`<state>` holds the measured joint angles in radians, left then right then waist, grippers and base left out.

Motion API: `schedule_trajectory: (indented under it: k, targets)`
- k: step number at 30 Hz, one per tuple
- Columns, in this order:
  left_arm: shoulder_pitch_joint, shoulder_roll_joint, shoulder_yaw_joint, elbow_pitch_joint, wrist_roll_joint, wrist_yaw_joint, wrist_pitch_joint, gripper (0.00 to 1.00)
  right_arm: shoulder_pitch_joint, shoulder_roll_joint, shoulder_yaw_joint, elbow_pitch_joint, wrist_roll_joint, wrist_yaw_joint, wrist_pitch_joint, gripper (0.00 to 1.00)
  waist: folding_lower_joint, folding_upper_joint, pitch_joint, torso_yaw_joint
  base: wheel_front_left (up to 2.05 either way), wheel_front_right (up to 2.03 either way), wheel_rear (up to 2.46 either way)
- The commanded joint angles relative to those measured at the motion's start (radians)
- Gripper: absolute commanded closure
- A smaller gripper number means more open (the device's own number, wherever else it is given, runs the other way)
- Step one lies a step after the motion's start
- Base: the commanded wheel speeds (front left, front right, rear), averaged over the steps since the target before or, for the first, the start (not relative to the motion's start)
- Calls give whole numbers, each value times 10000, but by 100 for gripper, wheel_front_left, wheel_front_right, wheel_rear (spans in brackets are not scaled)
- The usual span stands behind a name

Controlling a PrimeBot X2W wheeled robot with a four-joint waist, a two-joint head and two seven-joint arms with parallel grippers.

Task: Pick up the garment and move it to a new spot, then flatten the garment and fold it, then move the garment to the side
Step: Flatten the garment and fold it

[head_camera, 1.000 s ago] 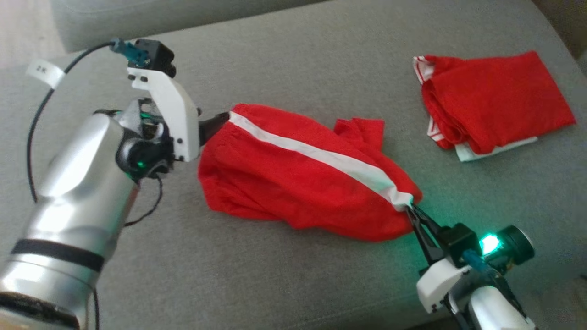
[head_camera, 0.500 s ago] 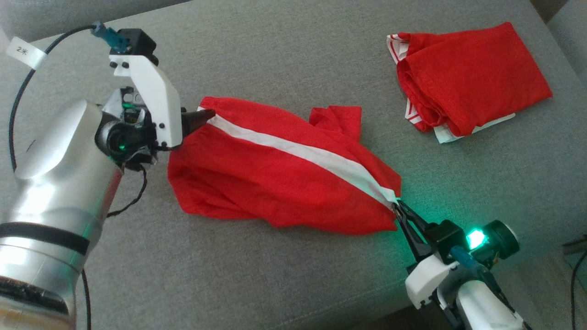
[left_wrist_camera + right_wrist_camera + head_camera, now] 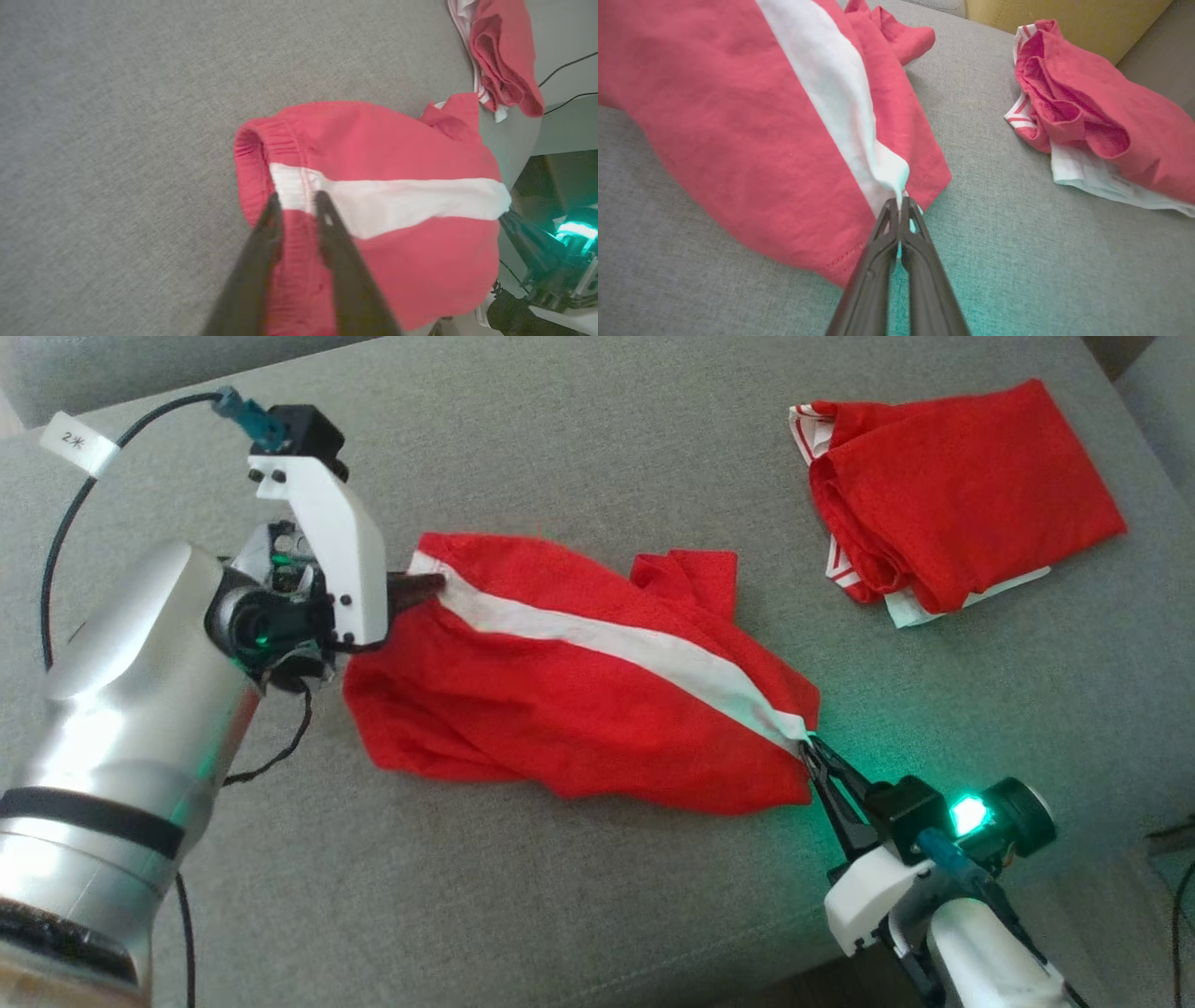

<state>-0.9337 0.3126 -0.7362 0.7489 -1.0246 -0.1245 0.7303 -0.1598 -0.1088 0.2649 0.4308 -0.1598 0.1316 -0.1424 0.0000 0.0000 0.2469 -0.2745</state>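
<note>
Grey upholstered cushion (image 3: 597,896) serves as the surface. The red garment (image 3: 560,709) lies mid-cushion between both grippers. The right gripper (image 3: 814,751) is clamped tight on its white stripe (image 3: 607,639) at the hem. The left gripper (image 3: 296,198) has its fingers narrowly apart at the waistband (image 3: 254,158); grip cannot be confirmed.

A folded red cloth (image 3: 962,495) with white trim lies on the grey sofa cushion (image 3: 607,915), toward its far right corner. A yellow surface (image 3: 1064,18) rises just beyond it.

White cable tag (image 3: 79,444) reads "2" plus an unclear character.
</note>
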Motion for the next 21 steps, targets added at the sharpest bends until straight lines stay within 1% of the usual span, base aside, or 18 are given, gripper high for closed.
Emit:
schedule_trajectory:
  k: [1,6,12,15,19,21]
  targets:
    - [-652,466,305,-314,-79,-61,-14,100,-289,16,140,-231,-43,-9,-130,100,0,0,1,7,0,0,0]
    - [-680,564,133,-447,-253,-61,-303,100,-301,6,35,-160,-55,-9,-143,100,0,0,-56,104,0,0,0]
    - [-673,588,-117,-664,-480,-61,-878,100,-454,-154,-156,-289,91,-9,-226,100,0,0,-396,521,0,0,0]
    - [-598,613,-320,-996,-578,-61,-1331,100,-765,-397,-239,-572,381,-9,-241,100,0,0,-735,875,0,0,0]
    - [-438,717,-465,-1499,-812,-61,-2123,100,-1488,-961,-160,-1107,902,-9,-78,100,0,0,-1286,1455,0,0,0]
    - [-309,759,-533,-1736,-899,-61,-2582,100,-1866,-1355,-15,-1343,1154,-9,119,100,0,0,-1647,1802,0,0,0]
